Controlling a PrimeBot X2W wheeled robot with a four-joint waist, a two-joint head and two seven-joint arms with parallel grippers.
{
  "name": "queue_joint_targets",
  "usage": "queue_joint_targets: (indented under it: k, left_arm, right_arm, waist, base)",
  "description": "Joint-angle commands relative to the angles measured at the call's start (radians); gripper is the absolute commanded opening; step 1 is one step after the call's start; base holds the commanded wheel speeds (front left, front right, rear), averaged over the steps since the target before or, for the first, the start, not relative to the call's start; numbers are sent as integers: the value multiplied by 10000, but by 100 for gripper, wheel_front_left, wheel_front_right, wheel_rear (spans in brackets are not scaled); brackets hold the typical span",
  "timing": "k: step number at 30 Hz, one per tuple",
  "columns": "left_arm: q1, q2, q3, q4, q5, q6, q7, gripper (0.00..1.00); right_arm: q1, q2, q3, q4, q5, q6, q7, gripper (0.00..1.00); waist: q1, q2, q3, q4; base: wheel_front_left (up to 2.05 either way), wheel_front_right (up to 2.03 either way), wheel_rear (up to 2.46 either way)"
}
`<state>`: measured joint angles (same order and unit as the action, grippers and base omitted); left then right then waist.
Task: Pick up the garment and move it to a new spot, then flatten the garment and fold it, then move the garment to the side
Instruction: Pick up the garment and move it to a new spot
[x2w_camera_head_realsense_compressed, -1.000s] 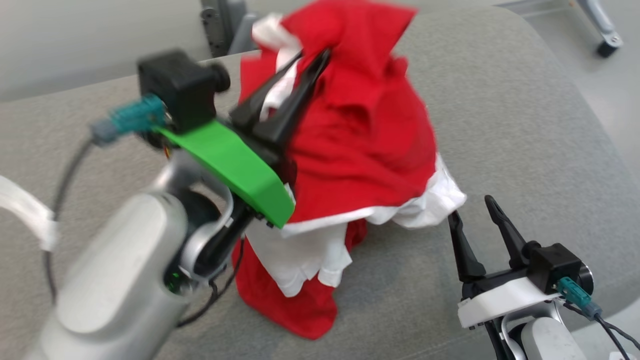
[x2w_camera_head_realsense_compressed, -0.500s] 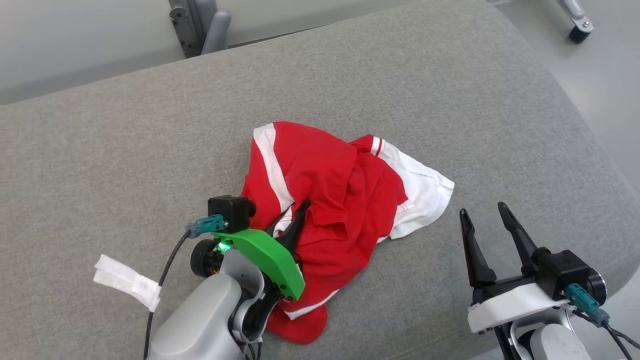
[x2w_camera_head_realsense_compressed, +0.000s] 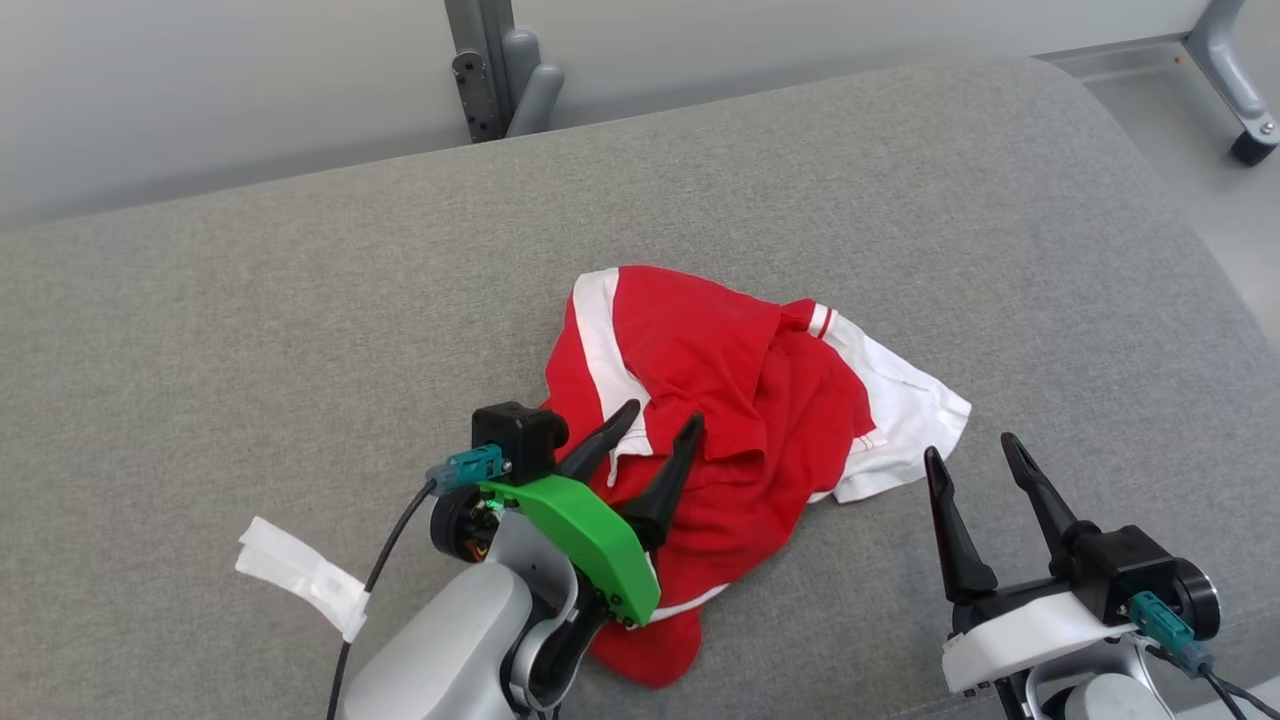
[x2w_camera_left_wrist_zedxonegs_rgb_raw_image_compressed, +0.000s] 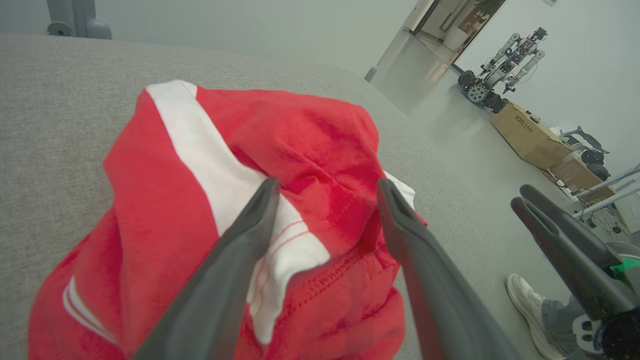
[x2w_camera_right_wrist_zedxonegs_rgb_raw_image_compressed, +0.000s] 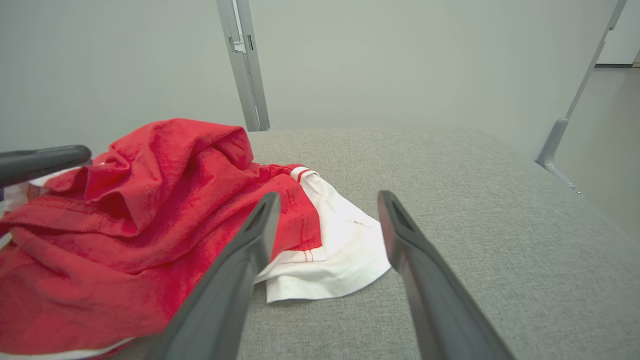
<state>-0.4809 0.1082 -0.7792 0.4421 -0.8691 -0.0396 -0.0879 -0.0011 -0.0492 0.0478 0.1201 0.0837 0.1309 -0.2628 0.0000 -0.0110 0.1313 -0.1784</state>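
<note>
The garment (x2w_camera_head_realsense_compressed: 730, 400) is a red shirt with white stripes and white sleeve ends, lying crumpled in a heap on the grey cushioned surface (x2w_camera_head_realsense_compressed: 300, 320). My left gripper (x2w_camera_head_realsense_compressed: 660, 420) hangs open just over the heap's near left part, with cloth under its fingers but nothing pinched between them. In the left wrist view the garment (x2w_camera_left_wrist_zedxonegs_rgb_raw_image_compressed: 210, 200) lies below the spread left gripper (x2w_camera_left_wrist_zedxonegs_rgb_raw_image_compressed: 325, 187). My right gripper (x2w_camera_head_realsense_compressed: 970, 448) stands open at the lower right, just short of the white sleeve end. In the right wrist view the garment (x2w_camera_right_wrist_zedxonegs_rgb_raw_image_compressed: 150, 210) lies left of the open right gripper (x2w_camera_right_wrist_zedxonegs_rgb_raw_image_compressed: 327, 197).
A white strip of tape or label (x2w_camera_head_realsense_compressed: 300, 575) hangs on the left arm's cable. A grey metal post (x2w_camera_head_realsense_compressed: 485, 60) stands behind the surface. The surface's right edge drops to the floor (x2w_camera_head_realsense_compressed: 1200, 130). A person's shoe (x2w_camera_left_wrist_zedxonegs_rgb_raw_image_compressed: 525, 295), cardboard boxes (x2w_camera_left_wrist_zedxonegs_rgb_raw_image_compressed: 530, 135) and another robot (x2w_camera_left_wrist_zedxonegs_rgb_raw_image_compressed: 500, 60) stand beyond it.
A second ago my left gripper held the garment lifted; it lowered it onto the surface and has now opened, letting the cloth go. The head camera also shifted. The right gripper stayed open.
</note>
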Motion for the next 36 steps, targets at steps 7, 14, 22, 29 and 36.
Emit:
queue_joint_targets:
  k: [7, 14, 22, 29, 36]
  left_arm:
    - [610, 382, -269, -539, 57, 337, 506, 84]
    - [355, 268, -215, -124, -43, 132, 314, 0]
    - [108, 672, 622, -1895, -399, 294, -193, 0]
    - [42, 1776, 2049, -5371, -650, 1253, -141, 0]
    - [679, 3539, 3679, -6858, -419, 2527, 161, 0]
  right_arm:
    - [21, -25, 36, -65, -112, -3, -32, 100]
    - [0, -25, 61, -24, -137, -3, -32, 100]
    - [241, -24, -96, -30, -101, -3, -32, 100]
    - [363, -24, -145, -27, 40, -3, -32, 100]
    - [370, -25, -159, -52, 86, -3, -32, 100]
  waist:
    - [0, 110, -133, 302]
    - [0, 110, -143, 288]
    - [0, 110, -286, 414]
    - [0, 110, -352, 795]
    - [0, 110, -358, 1116]
  base:
    - [0, 0, 0]
    - [0, 0, 0]
    - [0, 0, 0]
    - [0, 0, 0]
    - [0, 0, 0]
